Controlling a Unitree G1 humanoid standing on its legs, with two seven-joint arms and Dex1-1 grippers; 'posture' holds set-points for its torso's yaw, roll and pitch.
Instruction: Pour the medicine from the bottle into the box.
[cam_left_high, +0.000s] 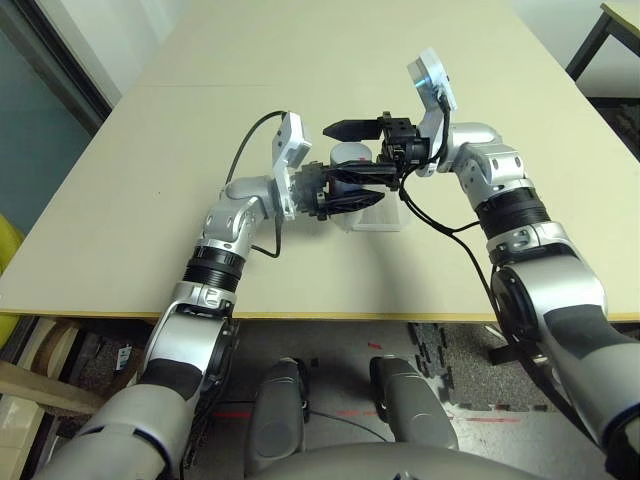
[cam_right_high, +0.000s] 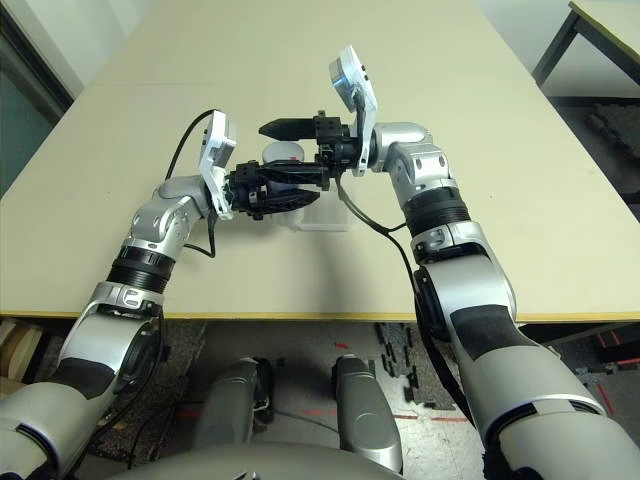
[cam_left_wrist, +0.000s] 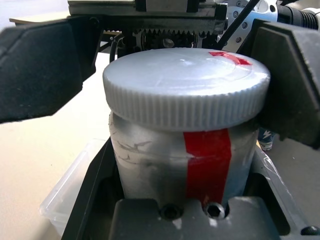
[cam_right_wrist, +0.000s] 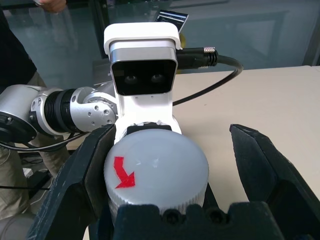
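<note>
The white-grey bottle (cam_left_wrist: 165, 165) with a red stripe stands upright just above the table, and my left gripper (cam_left_high: 345, 192) is shut on its body. A ribbed grey cap (cam_left_wrist: 185, 85) with a red arrow sits on top of it. From the opposite side my right gripper (cam_right_wrist: 167, 172) stands open, one black finger (cam_right_wrist: 82, 175) on each side of the cap, and I cannot tell whether they touch it. The clear plastic box (cam_left_high: 385, 218) lies on the table directly under and beside the bottle. The medicine is hidden.
The beige table (cam_left_high: 130, 200) stretches wide on both sides and far behind the arms. Its front edge (cam_left_high: 330, 316) runs close below the box. A person (cam_right_wrist: 20, 65) stands off to my left. Black cables (cam_left_high: 440, 225) hang from both wrists.
</note>
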